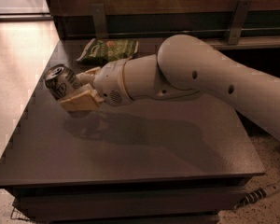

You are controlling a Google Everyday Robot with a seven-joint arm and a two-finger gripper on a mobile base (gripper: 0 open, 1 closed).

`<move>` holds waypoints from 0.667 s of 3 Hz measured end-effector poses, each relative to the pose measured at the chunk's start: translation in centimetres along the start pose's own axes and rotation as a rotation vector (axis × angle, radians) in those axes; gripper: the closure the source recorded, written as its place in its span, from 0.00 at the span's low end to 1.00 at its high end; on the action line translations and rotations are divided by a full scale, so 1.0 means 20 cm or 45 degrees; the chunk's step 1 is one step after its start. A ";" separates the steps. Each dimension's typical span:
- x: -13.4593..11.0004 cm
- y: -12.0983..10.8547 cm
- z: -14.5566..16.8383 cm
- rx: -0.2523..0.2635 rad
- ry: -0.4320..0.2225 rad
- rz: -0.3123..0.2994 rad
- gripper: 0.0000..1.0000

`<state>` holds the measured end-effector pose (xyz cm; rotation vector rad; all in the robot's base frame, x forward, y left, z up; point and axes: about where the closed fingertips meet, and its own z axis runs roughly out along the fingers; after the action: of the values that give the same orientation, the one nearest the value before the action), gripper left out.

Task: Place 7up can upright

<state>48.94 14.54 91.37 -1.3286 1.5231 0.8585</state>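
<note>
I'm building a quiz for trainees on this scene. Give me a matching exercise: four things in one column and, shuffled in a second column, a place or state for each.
Things:
1. 7up can
2. green snack bag
3. gripper
4. table

Places or states:
A. lying flat near the table's back edge
B. grey top, carrying the arm's shadow
C. tilted, clamped between two fingers
D. shut on its load, over the table's left side

Pairs: 1-C, 2-A, 3-D, 4-B.
</note>
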 end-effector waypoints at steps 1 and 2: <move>0.03 0.02 0.10 -0.019 -0.073 0.087 1.00; 0.06 0.04 0.18 -0.028 -0.115 0.162 1.00</move>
<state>48.82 17.49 88.97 -1.2018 1.5437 1.0050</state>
